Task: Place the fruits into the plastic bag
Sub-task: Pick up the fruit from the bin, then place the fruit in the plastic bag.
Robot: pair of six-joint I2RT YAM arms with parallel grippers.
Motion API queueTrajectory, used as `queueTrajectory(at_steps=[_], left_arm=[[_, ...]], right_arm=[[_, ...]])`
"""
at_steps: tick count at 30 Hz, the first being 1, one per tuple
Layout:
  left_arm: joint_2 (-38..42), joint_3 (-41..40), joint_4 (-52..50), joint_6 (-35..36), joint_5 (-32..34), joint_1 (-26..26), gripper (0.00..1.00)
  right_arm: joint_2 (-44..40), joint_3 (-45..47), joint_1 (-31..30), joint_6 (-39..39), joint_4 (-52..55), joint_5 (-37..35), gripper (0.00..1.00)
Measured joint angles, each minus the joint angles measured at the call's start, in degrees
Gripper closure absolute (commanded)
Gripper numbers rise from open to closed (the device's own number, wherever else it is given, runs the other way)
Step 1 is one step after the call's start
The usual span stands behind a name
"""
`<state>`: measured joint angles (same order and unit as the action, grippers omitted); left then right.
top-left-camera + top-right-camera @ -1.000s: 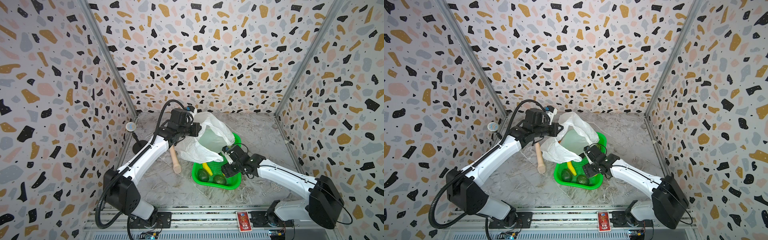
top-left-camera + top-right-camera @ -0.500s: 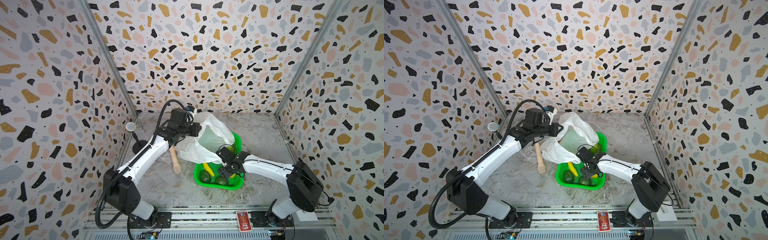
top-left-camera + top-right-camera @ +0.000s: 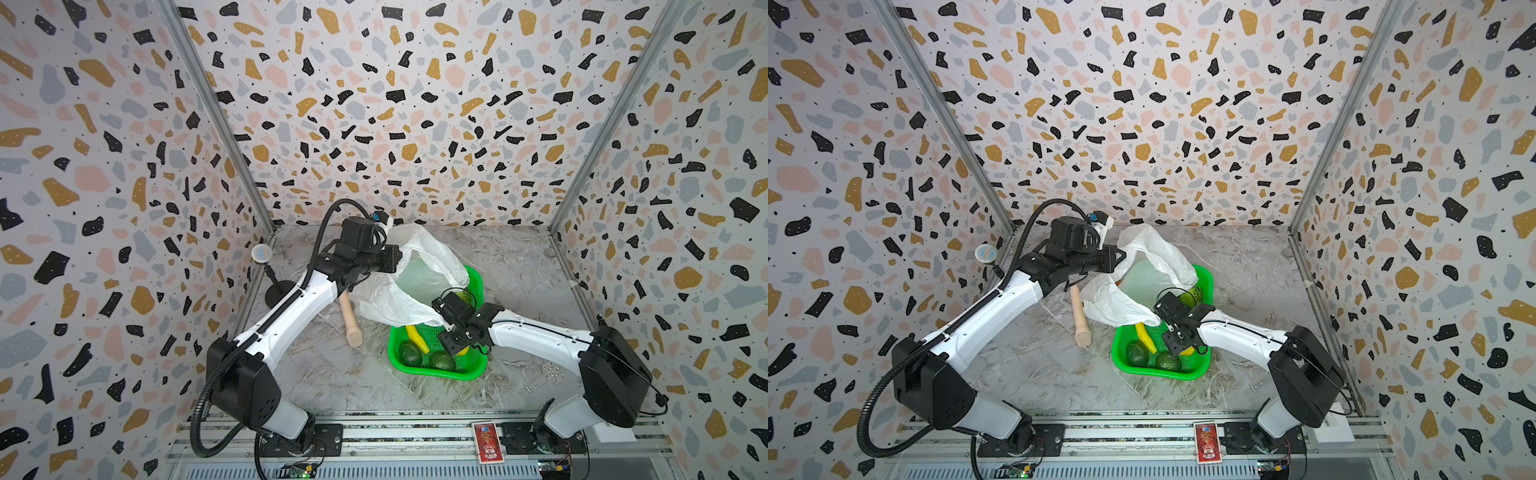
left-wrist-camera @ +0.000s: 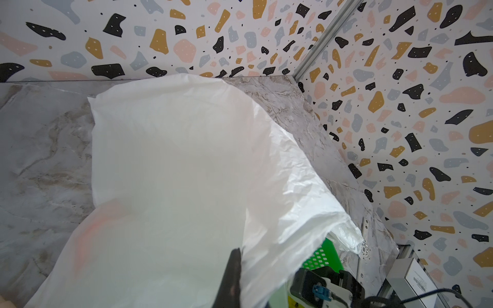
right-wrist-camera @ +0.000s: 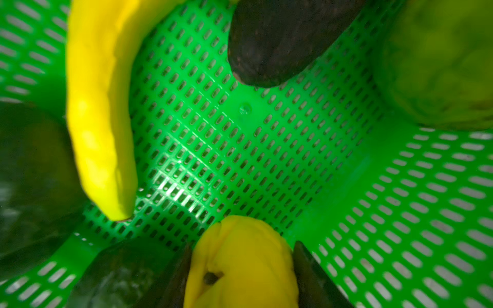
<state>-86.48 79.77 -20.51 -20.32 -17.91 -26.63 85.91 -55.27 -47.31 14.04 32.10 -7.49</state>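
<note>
Left gripper [image 3: 397, 259]: clamped shut on a fold of the plastic bag [image 3: 419, 270] and held up above the table [image 3: 332, 386] beside the basket's far left; same place and same grip as a second ago.
Plastic bag: hangs from that grip. Its lower folds are draped over the far left part of the basket [image 3: 436, 376] and over the far end of the banana [image 3: 417, 338]. In both top views its shape is unchanged.
Right gripper [image 5: 241, 246]: down inside the basket. The jaws stand narrow, with one of the fingers [image 5: 312, 274] on each side of the lemon [image 5: 240, 274] and both against its skin (a second ago they gaped wider).
Right arm: its dark shoulder block sits nearer the middle of the scene than a second ago, while the gripper has hardly shifted over the basket.
Lemon: low in the basket between the fingers; in a top view only a yellow sliver shows beneath the gripper.
Banana: lies lengthwise in the basket's left half, as before.
Avocados [image 3: 410, 353] [image 3: 441, 360]: side by side along the basket's near edge, as before.
Light green fruit [image 3: 463, 297]: at the basket's far side behind the right wrist, partly hidden.
Basket: on the table, slightly further right than a second ago.
Wooden stick [image 3: 349, 320]: flat on the table left of the basket, its far end under the left arm; unmoved.
Orange tint: shows through the bag film in the left wrist view; what it is cannot be told.
</note>
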Motion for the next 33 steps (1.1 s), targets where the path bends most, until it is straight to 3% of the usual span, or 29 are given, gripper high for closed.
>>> queueTrajectory(at_steps=[10,17,22,33], left_arm=[[0.0,0.0,0.0,0.1,0.0,0.0,1.0],[0.2,0.0,0.0,0.2,0.0,0.0,1.0],[0.5,0.0,0.0,0.2,0.0,0.0,1.0],[1.4,0.0,0.0,0.1,0.5,0.0,1.0]], right_arm=[[-18.3,-0.8,1.1,1.3,-3.0,-2.6,0.58],[-24.7,-6.4,3.0,0.9,-8.1,-5.0,0.58],[-22.7,-9.7,3.0,0.4,-16.1,-1.8,0.57],[-7.1,-11.9,1.5,4.1,-25.2,13.5,0.56]])
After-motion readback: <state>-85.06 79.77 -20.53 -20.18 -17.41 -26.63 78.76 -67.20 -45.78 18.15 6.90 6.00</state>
